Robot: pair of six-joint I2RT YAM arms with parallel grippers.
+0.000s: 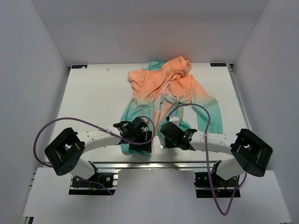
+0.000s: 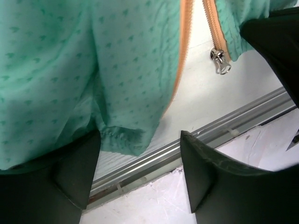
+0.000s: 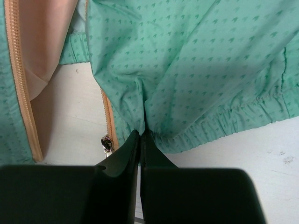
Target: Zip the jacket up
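White table [image 1: 93,93] carries the jacket [image 1: 170,88], which lies crumpled, orange at the far hood and fading to teal at the near hem. The orange zipper [image 2: 184,46] is unjoined, with the slider [image 2: 219,58] at the hem. The left gripper [image 2: 139,144] has its jaws spread beside the hem. The right gripper [image 3: 141,137] has its jaws pinched on teal hem fabric.

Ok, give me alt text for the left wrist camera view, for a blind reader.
The teal hem of the jacket lies unzipped on the white table, its two orange zipper tapes apart, a silver slider at the bottom of one. The left gripper is open, its dark fingers either side of the hem corner.
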